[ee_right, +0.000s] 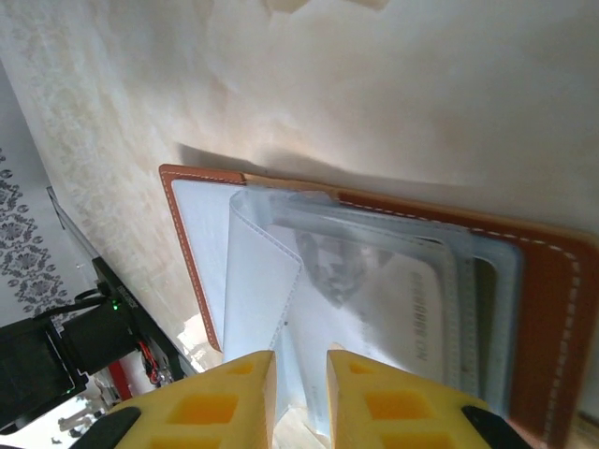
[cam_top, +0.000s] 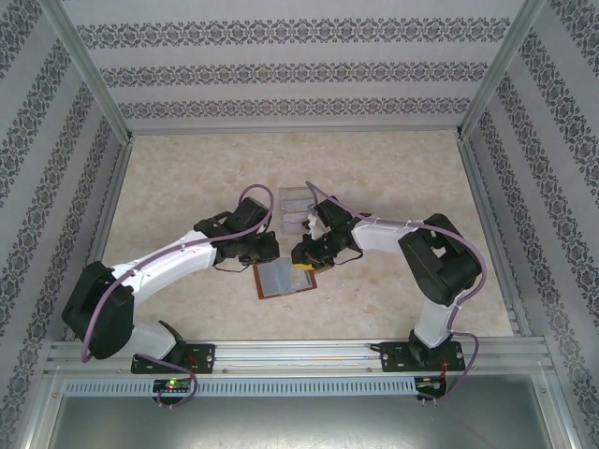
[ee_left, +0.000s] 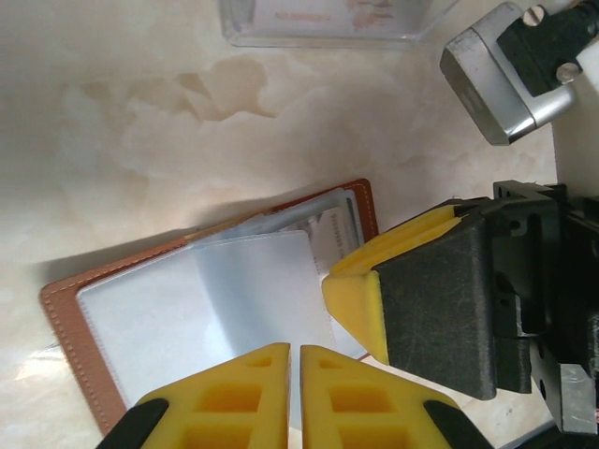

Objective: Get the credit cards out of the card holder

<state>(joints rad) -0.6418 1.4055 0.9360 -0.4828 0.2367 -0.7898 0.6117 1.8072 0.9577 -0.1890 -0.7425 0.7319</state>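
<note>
The brown card holder lies open on the table between both grippers, with its grey-blue pockets facing up inside the leather rim. A pale card with printed digits sits in a pocket near the right edge, and its edge is visible in the left wrist view too. My left gripper is shut to a hairline on nothing, well above the holder. My right gripper stands at the holder's right edge, narrowly open, with a curled leaf edge between its fingers.
A clear plastic box with a few cards in it stands just beyond the holder. Patterned walls close off the left, right and back of the beige table. The two wrists are close together over the holder.
</note>
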